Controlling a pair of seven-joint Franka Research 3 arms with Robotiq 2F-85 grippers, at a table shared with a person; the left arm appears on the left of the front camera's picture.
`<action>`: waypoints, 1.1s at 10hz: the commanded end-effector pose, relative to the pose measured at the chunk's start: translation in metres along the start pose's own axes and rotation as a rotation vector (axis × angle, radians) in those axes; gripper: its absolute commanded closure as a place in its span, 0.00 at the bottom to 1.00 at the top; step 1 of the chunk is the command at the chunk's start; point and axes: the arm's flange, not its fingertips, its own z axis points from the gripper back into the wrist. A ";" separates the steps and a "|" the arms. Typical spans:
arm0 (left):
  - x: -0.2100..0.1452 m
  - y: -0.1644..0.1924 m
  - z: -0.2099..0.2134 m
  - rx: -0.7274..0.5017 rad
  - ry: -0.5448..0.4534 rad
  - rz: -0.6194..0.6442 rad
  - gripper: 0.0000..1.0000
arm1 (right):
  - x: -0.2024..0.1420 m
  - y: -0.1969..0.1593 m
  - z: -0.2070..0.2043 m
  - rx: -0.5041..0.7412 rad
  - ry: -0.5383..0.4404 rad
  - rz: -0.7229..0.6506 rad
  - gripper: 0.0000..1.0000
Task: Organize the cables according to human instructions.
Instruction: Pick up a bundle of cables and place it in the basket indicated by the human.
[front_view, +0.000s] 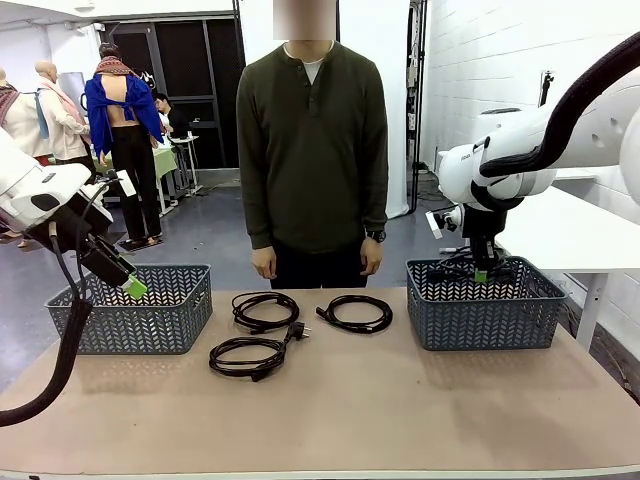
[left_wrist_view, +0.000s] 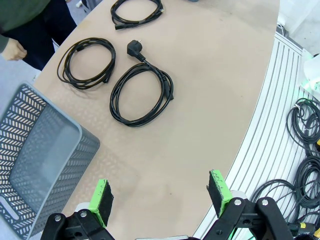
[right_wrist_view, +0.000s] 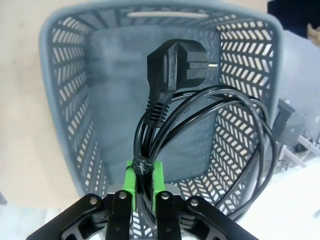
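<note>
Cable (right_wrist_view: 172, 70) hangs pinched in right hand (right_wrist_view: 144, 181) over grey basket (right_wrist_view: 67, 100).

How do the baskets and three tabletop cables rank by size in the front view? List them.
Largest: left basket and right basket, about alike.
Smaller: near cable, far left cable, far right cable, too alike to rank.
</note>
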 end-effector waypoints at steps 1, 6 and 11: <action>-0.001 0.003 0.001 -0.016 -0.017 -0.005 0.00 | -0.001 -0.009 -0.001 0.029 -0.046 0.028 0.83; -0.001 0.003 0.001 -0.016 -0.017 -0.005 0.00 | 0.002 -0.010 0.004 0.020 -0.046 0.015 0.00; -0.001 0.003 0.001 -0.016 -0.017 -0.005 0.00 | 0.008 -0.010 0.018 0.050 -0.053 0.002 0.00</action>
